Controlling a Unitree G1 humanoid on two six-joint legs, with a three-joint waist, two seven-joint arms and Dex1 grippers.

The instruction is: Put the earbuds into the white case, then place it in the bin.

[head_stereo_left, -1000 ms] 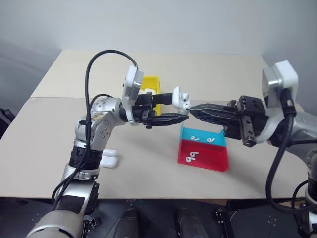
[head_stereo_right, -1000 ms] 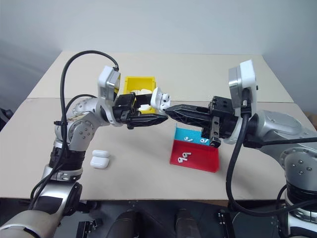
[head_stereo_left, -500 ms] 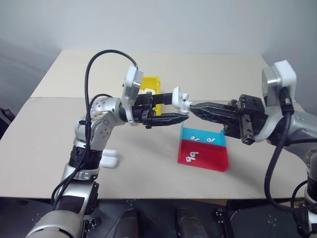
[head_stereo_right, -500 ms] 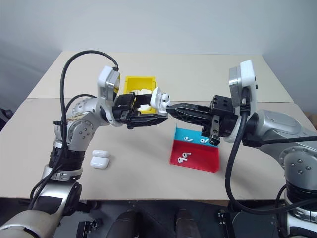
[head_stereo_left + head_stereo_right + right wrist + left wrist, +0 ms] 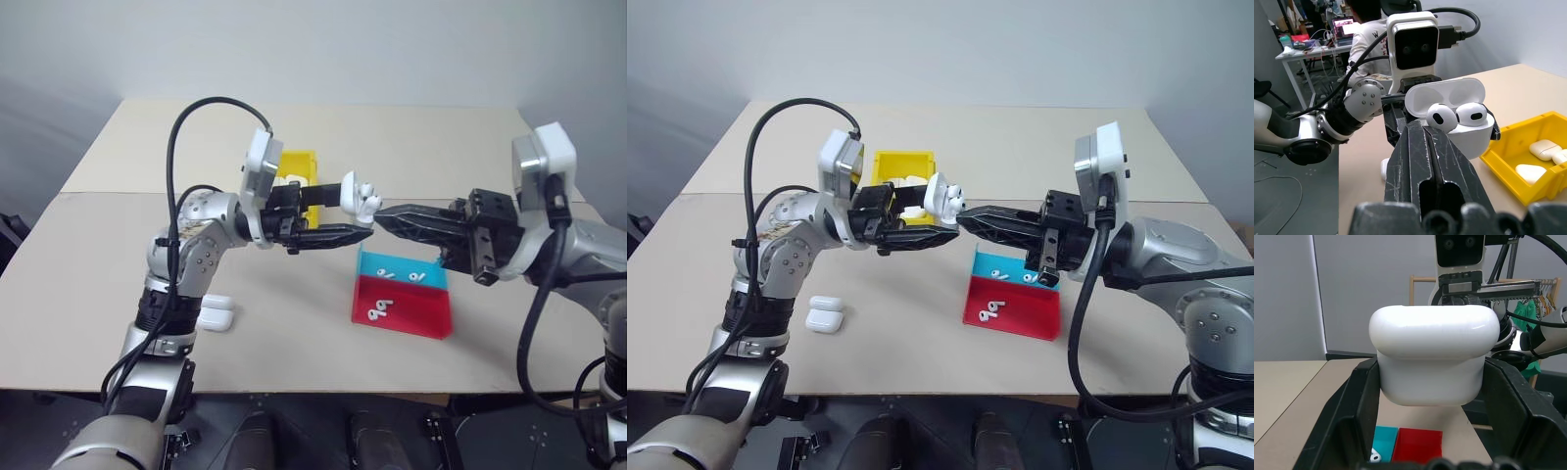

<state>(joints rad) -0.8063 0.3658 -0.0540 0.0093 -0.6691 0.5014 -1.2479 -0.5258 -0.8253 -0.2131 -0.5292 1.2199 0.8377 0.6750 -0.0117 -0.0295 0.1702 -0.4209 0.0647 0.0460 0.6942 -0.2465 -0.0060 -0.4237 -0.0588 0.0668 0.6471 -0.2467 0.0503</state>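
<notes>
My left gripper (image 5: 357, 211) is shut on the white case (image 5: 361, 196), held in the air over the table's middle with its lid open. Two earbuds (image 5: 1442, 117) (image 5: 1471, 113) sit side by side in the case's (image 5: 1469, 134) sockets. My right gripper (image 5: 380, 217) is shut, and its tip meets the case from the right, just under the nearer earbud. In the left wrist view the case's rounded back (image 5: 1435, 357) sits between my black fingers (image 5: 1356, 406). The yellow bin (image 5: 299, 162) stands on the table behind the case.
White cases (image 5: 1545, 149) lie in the bin (image 5: 1528, 186). Below my right gripper, a red and blue tray (image 5: 411, 311) holds several loose earbuds (image 5: 377, 311). Another closed white case (image 5: 217, 315) lies by the near left edge. A person (image 5: 1364, 39) sits at a desk behind.
Both grippers and the case keep their places. Only my right forearm and the nearer earbud have shifted very slightly.
</notes>
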